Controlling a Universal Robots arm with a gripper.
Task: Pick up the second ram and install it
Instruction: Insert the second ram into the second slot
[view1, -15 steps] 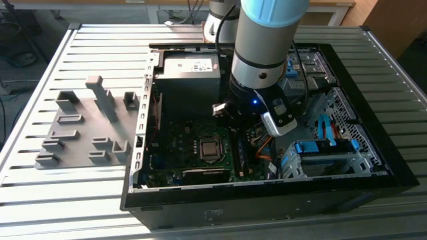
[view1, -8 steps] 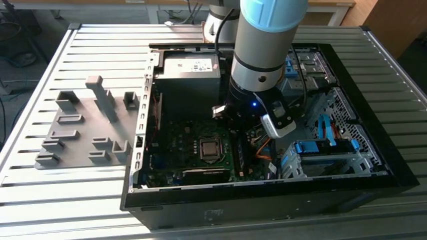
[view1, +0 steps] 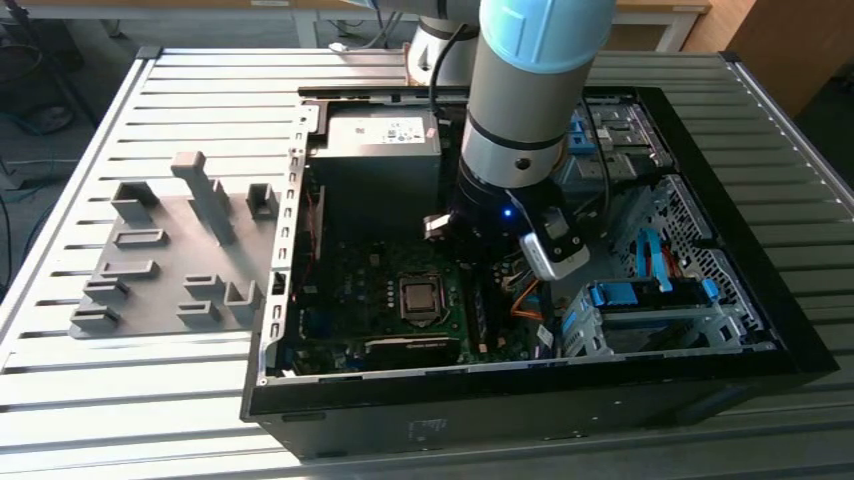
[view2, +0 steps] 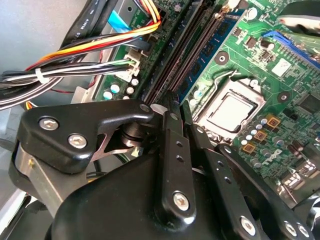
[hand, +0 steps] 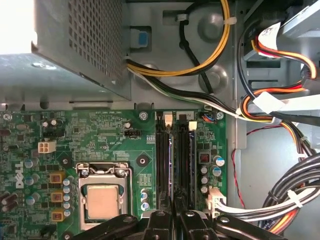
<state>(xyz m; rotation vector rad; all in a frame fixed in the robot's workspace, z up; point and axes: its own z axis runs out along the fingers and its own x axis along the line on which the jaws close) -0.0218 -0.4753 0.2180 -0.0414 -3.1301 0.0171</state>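
From the exterior view, my arm (view1: 527, 90) reaches straight down into the open computer case (view1: 534, 392), which lies on a slatted metal table (view1: 200, 90). A grey holder block (view1: 160, 290) sits on the table towards the exterior view's left, right beside the case. My wrist hangs over the motherboard, just to the exterior view's right of the CPU socket (view1: 418, 298) and below the grey power supply (view1: 380, 135). In the first wrist view, my gripper (hand: 174, 202) sits over the memory slots, and its fingers (hand: 160, 220) are drawn in to a narrow gap. The second ram (hand: 172, 160) stands on edge in the slots beside the socket, running away from me toward the case wall, with its near end between my fingertips. Bundled cables (hand: 280, 200) lie on the far side of the slots from the socket. In the second wrist view, the same blue-green stick (view2: 202, 60) with its dark chips runs up from my fingertips (view2: 172, 112), parallel to the neighbouring dark slot (view2: 167, 65). I am closed onto its end; I cannot tell how deep it is seated.
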